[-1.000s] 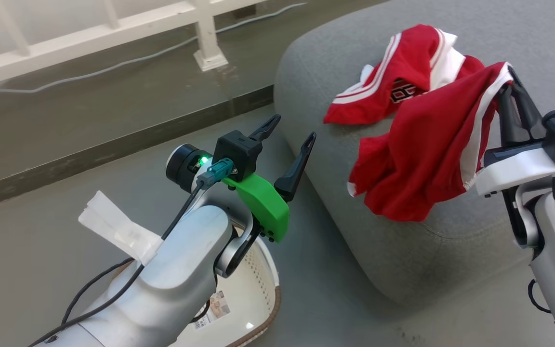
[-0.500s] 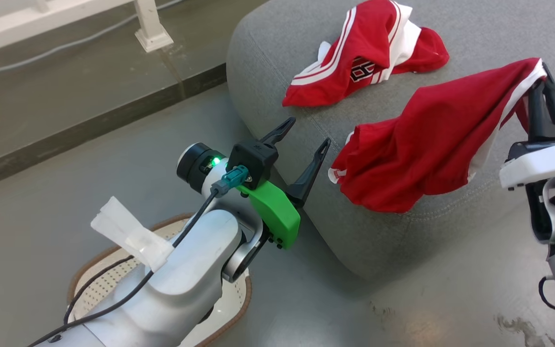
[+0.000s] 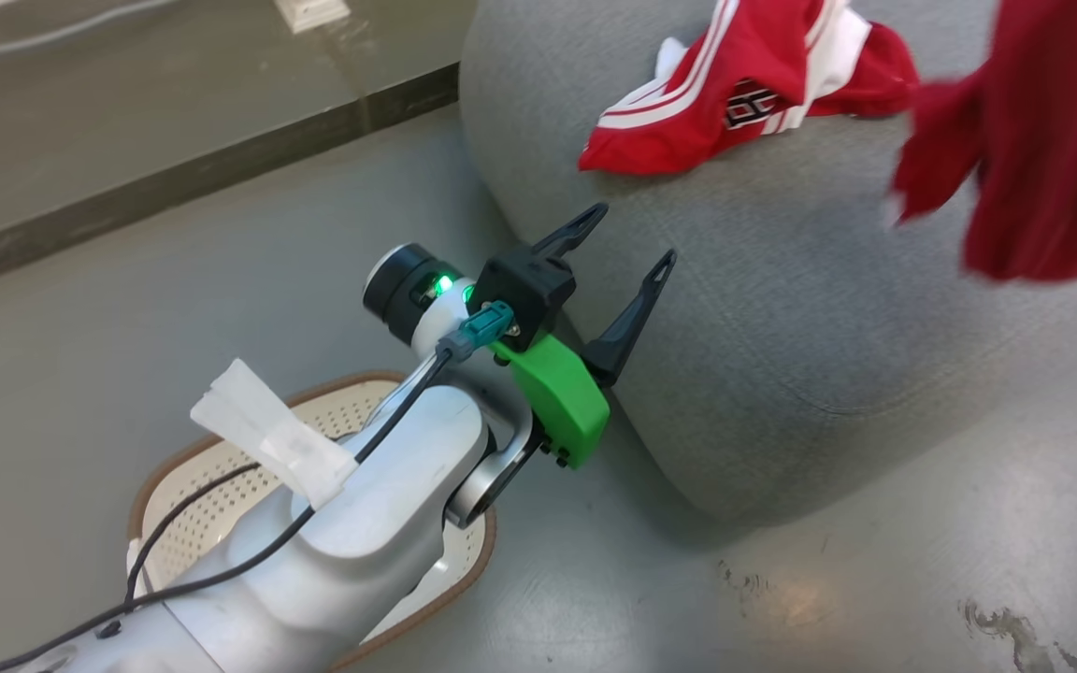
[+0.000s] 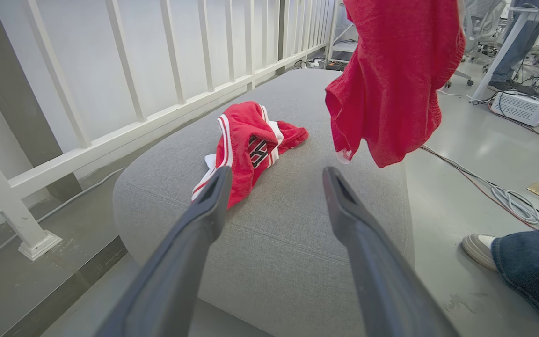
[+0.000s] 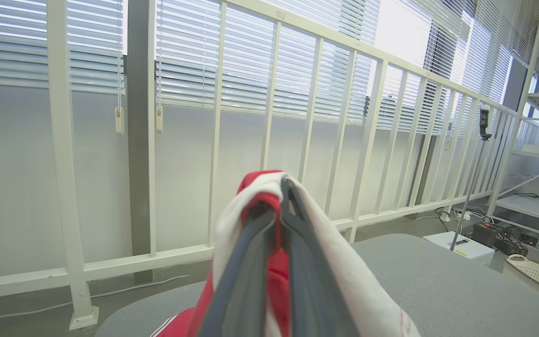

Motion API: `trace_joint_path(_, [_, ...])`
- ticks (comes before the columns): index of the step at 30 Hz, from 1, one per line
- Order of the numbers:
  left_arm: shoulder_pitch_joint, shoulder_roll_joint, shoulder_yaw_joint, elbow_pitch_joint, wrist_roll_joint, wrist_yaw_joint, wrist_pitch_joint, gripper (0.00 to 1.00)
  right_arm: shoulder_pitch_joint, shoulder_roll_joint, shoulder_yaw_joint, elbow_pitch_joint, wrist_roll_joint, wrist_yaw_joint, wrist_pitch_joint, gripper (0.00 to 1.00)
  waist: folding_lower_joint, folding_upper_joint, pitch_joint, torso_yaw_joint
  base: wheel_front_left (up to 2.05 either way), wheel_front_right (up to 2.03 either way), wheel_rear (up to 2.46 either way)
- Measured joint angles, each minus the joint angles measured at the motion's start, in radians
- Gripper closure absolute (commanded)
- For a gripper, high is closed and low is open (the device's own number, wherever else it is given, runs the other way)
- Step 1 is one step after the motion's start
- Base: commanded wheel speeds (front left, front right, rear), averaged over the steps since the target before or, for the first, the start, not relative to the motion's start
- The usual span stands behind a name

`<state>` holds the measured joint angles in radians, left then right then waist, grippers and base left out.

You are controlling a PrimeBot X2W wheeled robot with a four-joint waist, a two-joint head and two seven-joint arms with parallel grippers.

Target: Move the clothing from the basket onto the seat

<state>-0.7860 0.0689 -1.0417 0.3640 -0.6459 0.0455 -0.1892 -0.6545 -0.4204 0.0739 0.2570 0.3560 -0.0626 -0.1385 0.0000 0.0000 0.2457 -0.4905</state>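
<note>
One red garment with white stripes and black-and-white lettering [image 3: 735,93] lies crumpled on the grey seat [image 3: 782,327]. A second red garment [image 3: 1034,159] hangs in the air above the seat's right side, blurred. In the right wrist view my right gripper [image 5: 280,187] is shut on that garment's red and white edge [image 5: 344,290]. My left gripper [image 3: 632,234] stands open and empty by the seat's near corner, above the basket [image 3: 141,486], whose inside my left arm mostly hides. The left wrist view shows its fingers [image 4: 276,173] pointing at the lying garment [image 4: 246,145] and the hanging one [image 4: 396,79].
A white railing [image 4: 157,117] runs behind the seat, with a dark floor step below it. A person's foot [image 4: 477,248] and jeans leg stand on the floor right of the seat. Cables [image 4: 508,196] lie there too. Another pale basket [image 5: 536,276] sits far off.
The head camera has shifted. The held red garment has risen off the seat's front edge and now hangs free, and my right gripper has left the head view. My left gripper stays open.
</note>
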Motion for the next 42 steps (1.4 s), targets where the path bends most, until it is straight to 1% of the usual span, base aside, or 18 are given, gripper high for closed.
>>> trace_joint_path(4, [-0.022,-0.001,-0.006,-0.020,0.004,0.000,0.012,0.00,-0.096,-0.040,-0.039,0.037,0.011,-0.001,0.038,1.00,0.0000,0.0000,0.024,0.026,0.00,0.00,0.00])
trace_joint_path(5, [-0.034,-0.001,-0.010,-0.025,0.010,0.000,0.014,0.00,-0.136,-0.060,-0.057,0.061,0.011,-0.002,0.054,1.00,0.0000,0.0000,0.038,0.041,0.00,0.00,0.00])
trace_joint_path(10, [-0.054,-0.003,-0.026,-0.049,0.038,0.000,0.027,0.00,-0.210,-0.109,-0.102,0.122,0.015,-0.019,0.089,1.00,0.0000,0.0000,0.070,0.085,0.00,0.00,0.00])
trace_joint_path(12, [-0.064,-0.005,-0.029,-0.056,0.043,0.000,0.031,0.00,-0.228,-0.125,-0.115,0.146,0.015,-0.020,0.099,1.00,0.0000,0.0000,0.084,0.104,0.00,0.00,0.00])
trace_joint_path(13, [-0.069,-0.005,-0.031,-0.060,0.044,0.000,0.033,0.00,-0.235,-0.132,-0.123,0.158,0.015,-0.021,0.103,1.00,0.0001,0.0000,0.091,0.114,0.00,0.00,0.00])
trace_joint_path(15, [-0.081,-0.006,-0.033,-0.069,0.046,0.000,0.040,0.00,-0.246,-0.142,-0.140,0.184,0.015,-0.034,0.109,1.00,0.0000,0.0000,0.105,0.134,0.00,0.00,0.00])
trace_joint_path(20, [-0.109,-0.008,-0.043,-0.086,0.057,-0.001,0.053,0.00,-0.250,-0.148,-0.160,0.247,0.015,-0.042,0.110,1.00,0.0001,0.0000,0.141,0.185,0.00,0.00,0.00])
trace_joint_path(24, [-0.120,-0.008,-0.046,-0.094,0.060,-0.001,0.062,0.00,-0.251,-0.132,-0.160,0.285,0.015,-0.045,0.109,1.00,0.0001,0.0000,0.170,0.222,0.00,0.00,0.00])
trace_joint_path(30, [-0.137,-0.008,-0.048,-0.107,0.069,-0.001,0.070,0.00,-0.255,-0.041,-0.121,0.357,0.014,-0.046,0.095,1.00,0.0001,0.0000,0.219,0.256,0.00,0.00,0.00])
trace_joint_path(34, [-0.138,-0.002,-0.055,-0.107,0.070,-0.001,0.074,0.00,-0.241,0.001,-0.109,0.431,0.013,-0.053,0.086,1.00,0.0002,0.0000,0.242,0.270,0.00,0.00,0.00])
trace_joint_path(42, [-0.138,0.007,-0.057,-0.110,0.070,-0.001,0.075,0.00,-0.233,0.032,-0.100,0.545,0.013,-0.053,0.085,1.00,0.0001,0.0000,0.253,0.275,0.00,0.00,0.00])
